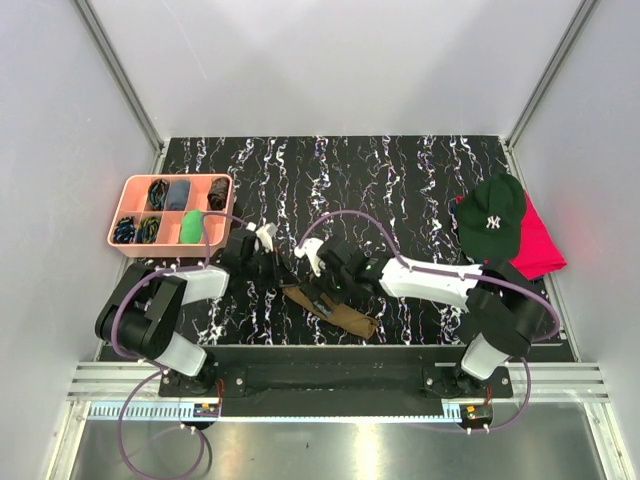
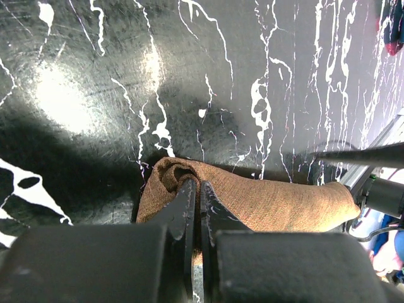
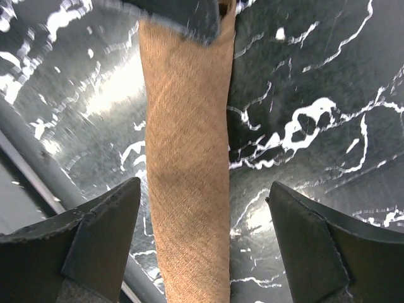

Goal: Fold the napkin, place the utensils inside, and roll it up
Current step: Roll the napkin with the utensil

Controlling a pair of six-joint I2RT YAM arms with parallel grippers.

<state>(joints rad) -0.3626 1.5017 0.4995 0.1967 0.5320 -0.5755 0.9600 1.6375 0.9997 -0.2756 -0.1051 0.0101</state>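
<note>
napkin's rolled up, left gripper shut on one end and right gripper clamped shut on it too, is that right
No: the right gripper is open, fingers apart either side of the napkin, per the right wrist view. The left gripper is shut on one end.

One napkin, one cap, one tray

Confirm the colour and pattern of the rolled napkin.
The napkin is plain olive-brown woven fabric with no print. It shows best in the right wrist view.

Overhead light throws white glare patches on the glossy table; close foreground parts look soft.
</note>
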